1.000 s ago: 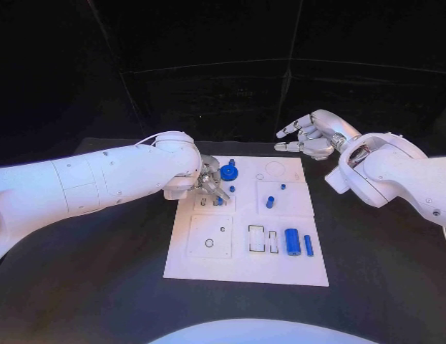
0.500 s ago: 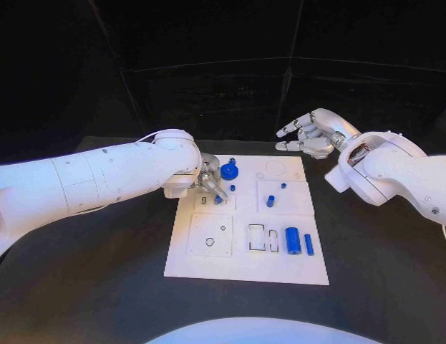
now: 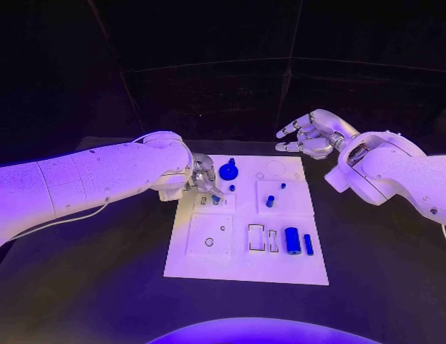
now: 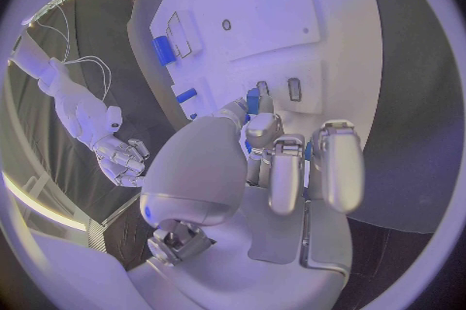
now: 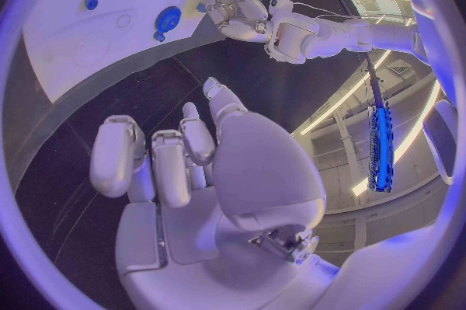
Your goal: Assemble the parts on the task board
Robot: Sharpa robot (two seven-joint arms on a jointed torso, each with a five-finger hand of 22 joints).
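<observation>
The white task board (image 3: 245, 269) lies in the middle of the frame on the black table (image 3: 99, 287). The left robot hand (image 3: 204, 183) rests over the upper left part of the board, and its fingertips (image 4: 255, 102) pinch a small blue part (image 4: 252, 99) just at a slot there. A round blue part with a knob (image 3: 228, 170) stands just beside this hand, near the top edge of the board. Two small blue pegs (image 3: 269, 201) stand in the square plate on the upper right part of the board. In the lower right part, a blue cylinder (image 3: 293, 241) and a thin blue bar (image 3: 308, 244) lie side by side, beside two rectangular recesses (image 3: 255, 238). The right robot hand (image 3: 311, 136) hovers above the upper right corner of the board, holding nothing, fingers spread apart.
</observation>
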